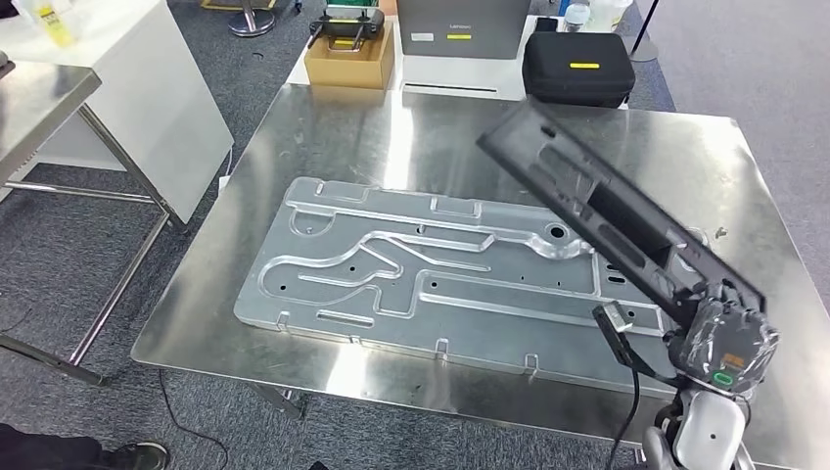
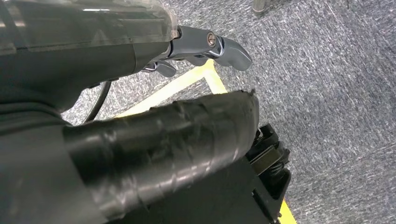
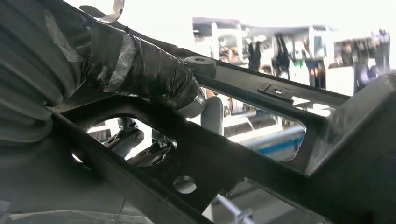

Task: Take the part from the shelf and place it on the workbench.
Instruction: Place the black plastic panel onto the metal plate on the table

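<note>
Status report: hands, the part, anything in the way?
Right hand grips black part, raised over workbench. Left hand empty, above floor. Grooved metal plate lies underneath.

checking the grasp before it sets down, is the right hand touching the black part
Touching. In the right wrist view the taped thumb of the right hand presses on the black part, with grey fingers seen through its opening.

**A workshop or test lab**

We see a stainless steel workbench (image 1: 411,127) carrying a large machined aluminium plate (image 1: 431,269), standing on grey carpet (image 1: 88,264) with yellow floor tape (image 2: 182,86). Behind it sit a black equipment case (image 1: 577,67) and a cardboard box (image 1: 349,61).
</note>
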